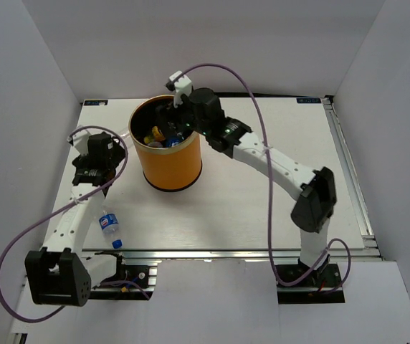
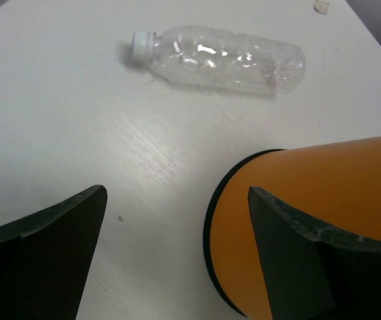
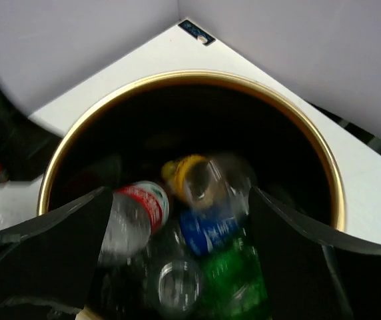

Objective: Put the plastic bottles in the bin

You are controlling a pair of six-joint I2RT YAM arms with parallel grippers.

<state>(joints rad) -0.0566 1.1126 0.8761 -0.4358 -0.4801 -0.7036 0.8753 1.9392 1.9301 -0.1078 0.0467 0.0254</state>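
Hovering over the orange bin (image 3: 197, 75), the right gripper (image 3: 177, 200) has its jaws wide and holds nothing. Below the jaws, inside the bin, lie a red-label bottle (image 3: 137, 217), a blue-label bottle (image 3: 210, 230) and a green bottle (image 3: 234, 280); their writing is too blurred to read. The left gripper (image 2: 176, 193) is wide and empty too. A clear bottle (image 2: 220, 59) without label lies in the upper centre of its frame, well beyond the jaws. A blue-capped bottle (image 1: 110, 228) lies at lower left of the top view.

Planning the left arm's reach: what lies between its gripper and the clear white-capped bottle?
Only bare table between the left gripper and the clear bottle, per the left wrist view.
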